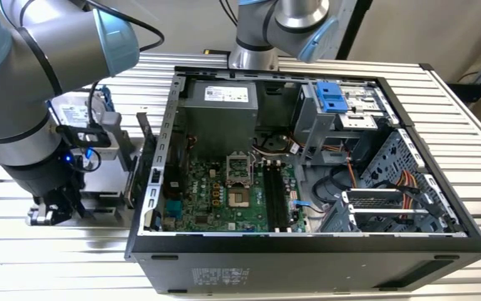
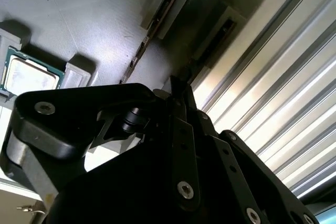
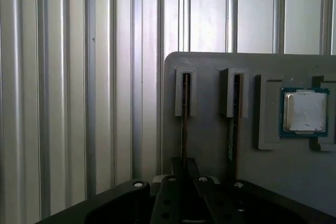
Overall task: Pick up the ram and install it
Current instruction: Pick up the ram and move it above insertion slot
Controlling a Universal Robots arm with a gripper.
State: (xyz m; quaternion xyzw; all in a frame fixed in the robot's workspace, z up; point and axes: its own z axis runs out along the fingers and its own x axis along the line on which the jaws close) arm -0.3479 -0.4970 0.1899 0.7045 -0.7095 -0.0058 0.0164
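Observation:
In the first wrist view, two ram sticks stand on edge in slots of a grey parts tray [image 3: 210,77]. My gripper [image 3: 184,164] sits over the near end of the ram [image 3: 185,124] closest to the tray's edge, and its fingers are pressed together on that stick. The other ram [image 3: 231,129] stands free beside it. In the second wrist view the gripper [image 2: 181,90] lines up with the same ram [image 2: 207,48]. In the exterior view the gripper [image 1: 52,213] is low over the tray, to the left of the open computer case [image 1: 307,244]. The held ram still rests in its slot.
A small silver CPU chip [image 3: 304,111] lies in the tray beside the sticks. The motherboard [image 1: 223,194] with its black memory slots [image 1: 275,194] lies inside the case. A hard drive [image 1: 81,113] stands behind the tray. The table [image 1: 47,263] is ribbed aluminium.

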